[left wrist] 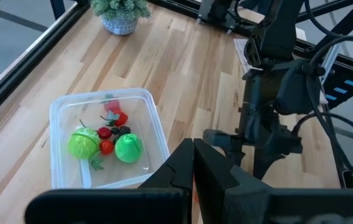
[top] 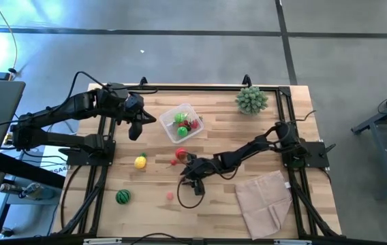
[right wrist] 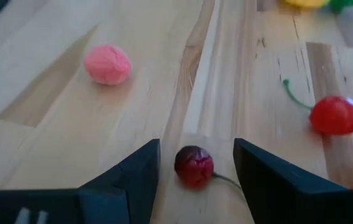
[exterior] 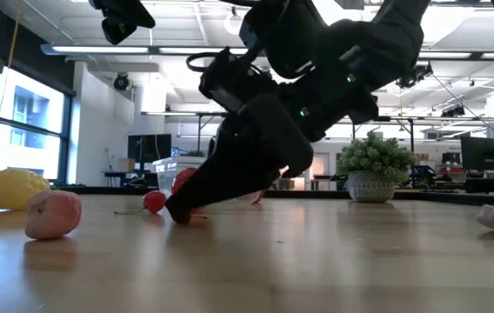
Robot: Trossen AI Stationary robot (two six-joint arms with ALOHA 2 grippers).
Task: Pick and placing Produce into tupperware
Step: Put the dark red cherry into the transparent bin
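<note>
Two fingers of my right gripper (right wrist: 195,168) stand apart on either side of a dark red cherry (right wrist: 194,166), which lies on the table (top: 214,207) between them, not yet pinched. It sits near the table's middle, on the near side of the clear tub (top: 182,123), which stands toward the far edge and already holds green rounds and small red pieces. A second, brighter cherry (right wrist: 337,115) with a green stem lies just beside, and a pink ball (right wrist: 107,64) rests a little way off on the other side. Farther left on the table are the pineapple (top: 140,162) and the striped melon ball (top: 122,197).

My left gripper (left wrist: 193,168) hangs high above the table to the left of the tub with its fingers pressed together, holding nothing.

The cherry looks tiny, light and smooth, likely hard plastic, so I judge it will skid or squirt out if I close off-centre. Best to take it across its round body, low to the wood, with the pads square on its widest part. The thin stem trailing from it seems too flimsy to hold by. Being so light, it should need only a gentle squeeze, and it may roll at the first touch.
</note>
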